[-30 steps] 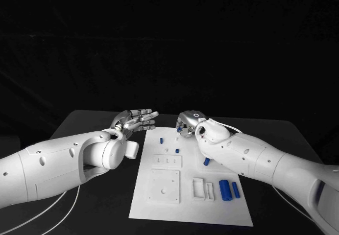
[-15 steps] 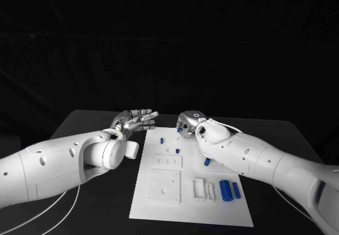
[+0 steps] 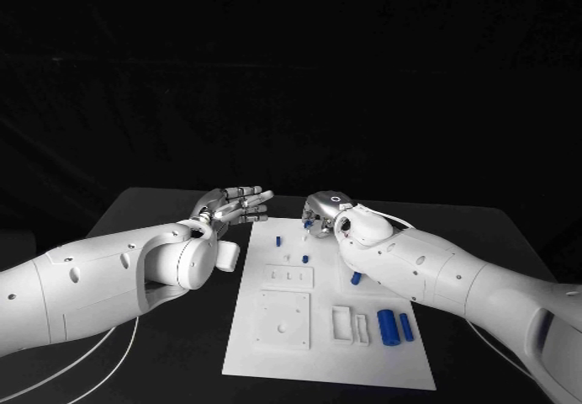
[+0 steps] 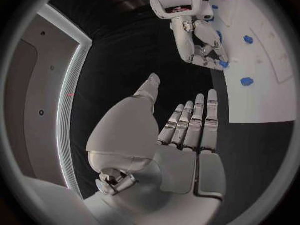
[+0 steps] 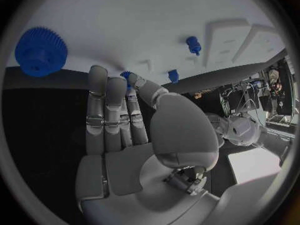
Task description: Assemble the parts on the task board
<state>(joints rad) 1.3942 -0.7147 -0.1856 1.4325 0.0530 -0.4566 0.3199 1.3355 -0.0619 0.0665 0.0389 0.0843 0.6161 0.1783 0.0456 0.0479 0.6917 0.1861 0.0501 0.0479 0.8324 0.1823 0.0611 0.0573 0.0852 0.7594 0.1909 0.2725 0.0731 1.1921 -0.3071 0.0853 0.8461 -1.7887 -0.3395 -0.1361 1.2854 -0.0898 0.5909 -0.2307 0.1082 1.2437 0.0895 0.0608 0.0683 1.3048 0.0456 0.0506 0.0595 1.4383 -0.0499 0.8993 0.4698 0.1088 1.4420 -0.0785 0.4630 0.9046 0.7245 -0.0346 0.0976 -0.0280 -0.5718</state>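
Observation:
The white task board [image 3: 273, 353] lies in the middle of the black table. My right hand [image 3: 321, 213] hovers over the board's far edge with its fingers curled down, and thumb and fingertips pinch a small blue part [image 5: 127, 75]. The same part [image 4: 223, 64] shows at those fingertips in the left wrist view. My left hand [image 3: 236, 204] floats over the table beside the board's far left corner, fingers apart and holding nothing. Small blue pegs [image 3: 279, 241] [image 3: 306, 258] stand on the board near the right hand. A blue gear [image 5: 40, 51] lies on the board.
Two blue cylinders [image 3: 387, 326] lie at the board's near right beside white blocks [image 3: 341, 322]. A raised square plate [image 3: 282, 320] and a smaller slotted plate [image 3: 288, 276] sit mid-board. Another blue piece [image 3: 356, 277] lies under my right forearm. Black table surrounds the board.
The left hand has not moved. The right hand keeps its place over the board's far edge.

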